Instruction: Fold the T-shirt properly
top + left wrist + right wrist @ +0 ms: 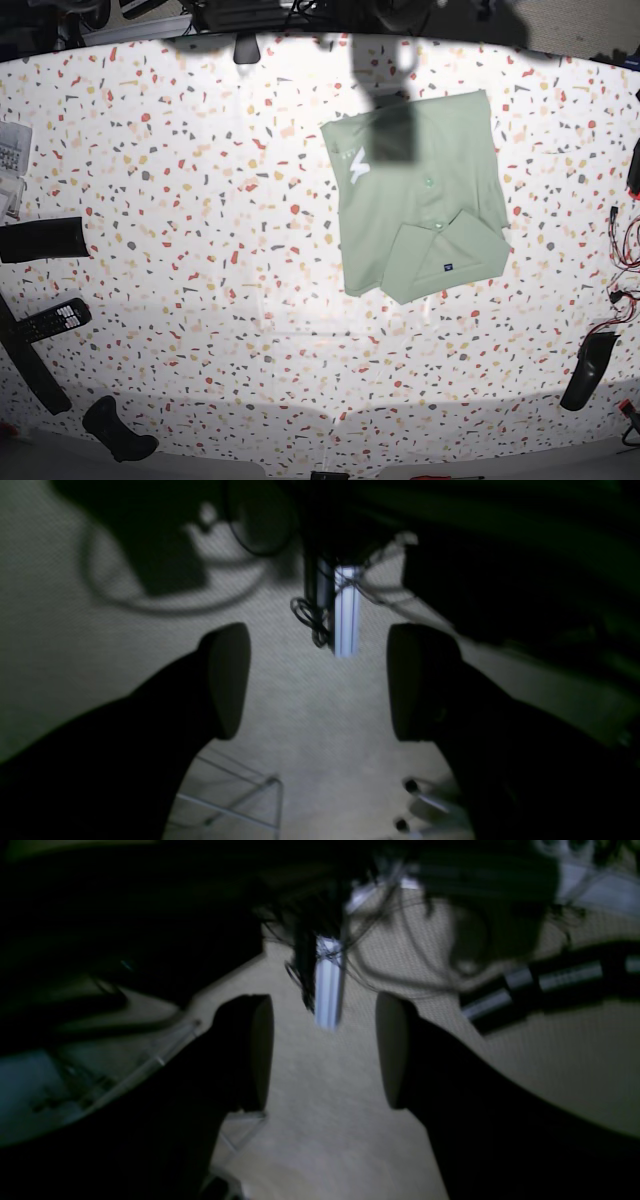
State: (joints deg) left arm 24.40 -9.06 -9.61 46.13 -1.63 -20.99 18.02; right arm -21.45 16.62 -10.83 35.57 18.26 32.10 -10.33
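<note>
The pale sage-green T-shirt (420, 195) lies folded into a rough rectangle on the speckled table (200, 200), at the upper right of the base view. Its white slanted logo (357, 165) faces up, and the collar with the tiny dark label (448, 267) is at its near edge. My left gripper (322, 680) is open and empty, hanging over carpeted floor. My right gripper (325, 1055) is open and empty too, also over the floor. Neither wrist view shows the shirt.
A remote (55, 320), a black block (40, 240) and a white keypad (10, 155) lie at the table's left edge. Cables (625, 250) hang at its right edge. Dark shapes sit at the near corners (118, 430) (585, 370). An aluminium post (346, 610) and cables stand below the grippers.
</note>
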